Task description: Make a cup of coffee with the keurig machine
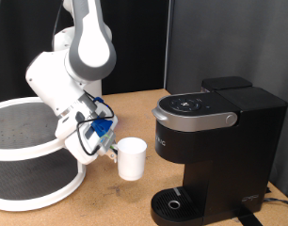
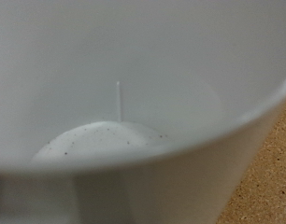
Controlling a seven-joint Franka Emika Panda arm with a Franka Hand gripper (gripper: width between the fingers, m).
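Note:
A plain white cup (image 1: 132, 158) hangs upright just to the left of the keurig machine (image 1: 215, 141) in the exterior view. My gripper (image 1: 110, 148) is shut on the cup's left side, at the rim. The machine is black, its grey lid handle (image 1: 193, 119) is down, and its round drip tray (image 1: 175, 202) has nothing on it. The cup sits higher than the tray and to its left. In the wrist view the cup's white inside (image 2: 115, 112) fills almost the whole picture, and my fingers do not show there.
A white round two-tier rack (image 1: 26, 155) stands at the exterior view's left, close behind my arm. The table (image 1: 125, 202) is brown particle board, and a strip of it (image 2: 274, 177) shows beside the cup in the wrist view. A dark curtain hangs behind.

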